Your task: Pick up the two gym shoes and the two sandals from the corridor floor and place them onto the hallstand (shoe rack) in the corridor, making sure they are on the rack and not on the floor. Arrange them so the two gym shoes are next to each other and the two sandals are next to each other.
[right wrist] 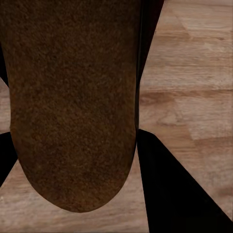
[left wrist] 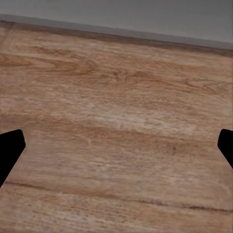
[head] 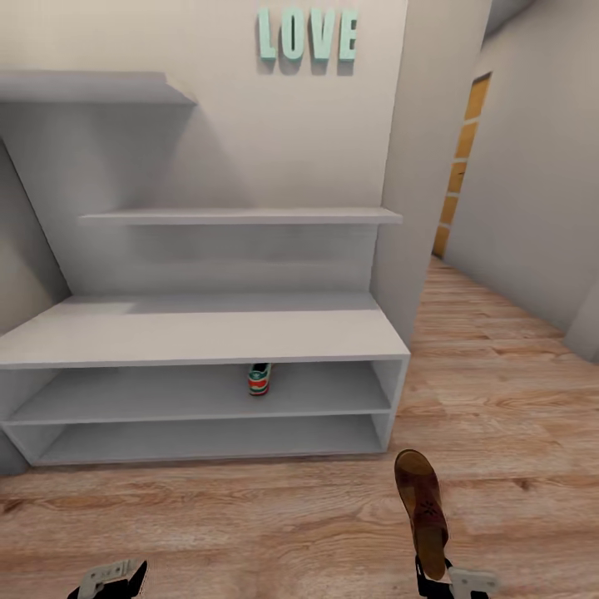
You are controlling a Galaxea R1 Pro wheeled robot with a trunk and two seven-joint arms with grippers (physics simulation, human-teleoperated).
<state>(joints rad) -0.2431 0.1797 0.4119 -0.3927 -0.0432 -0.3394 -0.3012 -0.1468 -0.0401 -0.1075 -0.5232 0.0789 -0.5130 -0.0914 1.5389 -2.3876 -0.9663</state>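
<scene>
Sandal [head: 421, 509] — light, stiff-soled by the look — is hanging lower right, pinched at its heel by the right gripper [head: 437, 574], while the left gripper [left wrist: 116, 145] is idling, spread.

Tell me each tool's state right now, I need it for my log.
Left tool: open, empty over the floor.
Right tool: shut on a sandal.

Teal block letters [head: 307, 35] spelling "LOVE" stand on the pale wall [head: 249, 150] above the grey hallstand [head: 200, 333]. Nothing else in here carries any readable writing, label or number.
</scene>
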